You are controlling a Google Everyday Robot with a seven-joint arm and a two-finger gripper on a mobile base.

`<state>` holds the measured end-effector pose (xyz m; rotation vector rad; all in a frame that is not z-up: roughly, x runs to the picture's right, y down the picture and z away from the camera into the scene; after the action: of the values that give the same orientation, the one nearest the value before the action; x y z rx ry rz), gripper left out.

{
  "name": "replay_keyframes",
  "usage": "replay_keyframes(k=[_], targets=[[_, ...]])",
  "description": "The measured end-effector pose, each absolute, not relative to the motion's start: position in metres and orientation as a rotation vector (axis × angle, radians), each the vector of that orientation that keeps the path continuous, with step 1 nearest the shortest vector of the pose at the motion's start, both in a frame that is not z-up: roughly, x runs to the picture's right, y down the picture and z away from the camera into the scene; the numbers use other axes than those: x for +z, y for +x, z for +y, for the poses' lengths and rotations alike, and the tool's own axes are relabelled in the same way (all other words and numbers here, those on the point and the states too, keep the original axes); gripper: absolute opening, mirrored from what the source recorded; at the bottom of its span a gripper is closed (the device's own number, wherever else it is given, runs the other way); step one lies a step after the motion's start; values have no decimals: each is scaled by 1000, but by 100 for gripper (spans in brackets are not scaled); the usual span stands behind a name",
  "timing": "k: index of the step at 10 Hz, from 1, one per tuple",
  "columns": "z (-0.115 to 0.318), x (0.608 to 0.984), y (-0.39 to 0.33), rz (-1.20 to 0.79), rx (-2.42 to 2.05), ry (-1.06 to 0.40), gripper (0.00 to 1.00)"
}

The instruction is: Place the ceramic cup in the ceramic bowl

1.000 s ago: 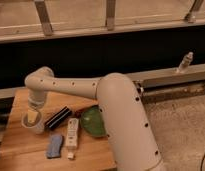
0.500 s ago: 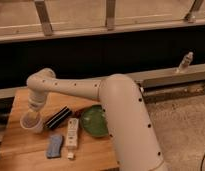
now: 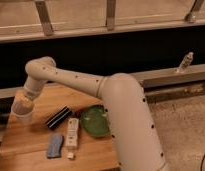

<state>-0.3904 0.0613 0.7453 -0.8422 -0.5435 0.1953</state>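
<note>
In the camera view the gripper (image 3: 23,106) hangs at the nine o'clock edge of the wooden table (image 3: 26,152), claw pressed together and mostly hidden inside the ceramic cup (image 3: 24,118), any pinch on its wall unclear, with the ceramic bowl (image 3: 95,122) at three o'clock, partly hidden by the arm (image 3: 126,115).

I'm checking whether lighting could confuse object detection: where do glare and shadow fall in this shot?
Camera view: warm, dim light overall. There is a faint sheen on the green ceramic bowl and on the arm. The band behind the table lies in near-black shadow. The gripper, shut on the ceramic cup at the table's left edge, shows no glare.
</note>
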Motion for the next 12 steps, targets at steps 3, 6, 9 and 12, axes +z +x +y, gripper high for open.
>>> replay_keyframes(k=[3, 6, 9, 12], targets=[[17, 762, -361, -425, 201, -793, 0], [7, 761, -313, -356, 269, -766, 0], [12, 747, -231, -285, 393, -734, 0], [22, 732, -174, -235, 495, -707, 0]])
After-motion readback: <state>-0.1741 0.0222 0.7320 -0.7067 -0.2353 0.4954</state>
